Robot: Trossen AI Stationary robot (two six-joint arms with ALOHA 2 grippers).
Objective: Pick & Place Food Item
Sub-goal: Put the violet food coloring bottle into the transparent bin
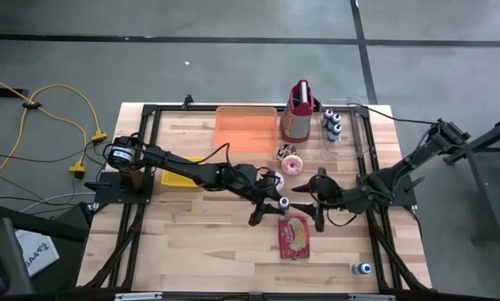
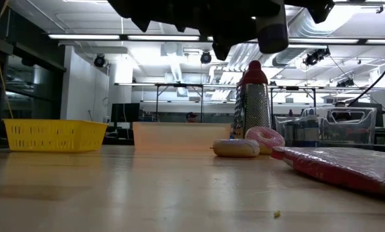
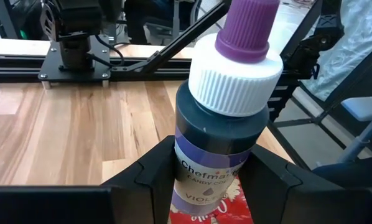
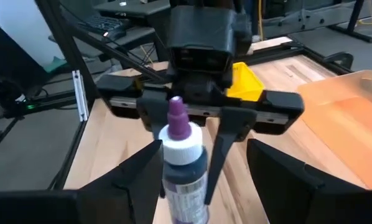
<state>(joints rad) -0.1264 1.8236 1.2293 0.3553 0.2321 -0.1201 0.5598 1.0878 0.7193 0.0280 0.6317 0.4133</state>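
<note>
Gripping a dark bottle (image 3: 220, 130) around its label, the left claw (image 3: 217, 180) holds it above mid-surface (image 1: 200, 242), long axis upright, purple tip up. Facing it, the right claw (image 4: 198, 180) is spread open, near a red packet (image 1: 294, 236).

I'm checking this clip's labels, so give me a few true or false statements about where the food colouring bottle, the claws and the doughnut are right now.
1. The left claw grips the purple-capped food colouring bottle. True.
2. The right claw is shut on the bottle. False: it is open, its fingers on either side of the bottle.
3. The pink doughnut lies in the orange tray. False: it lies on the table beside the tray.
4. A red packet lies on the table. True.
</note>
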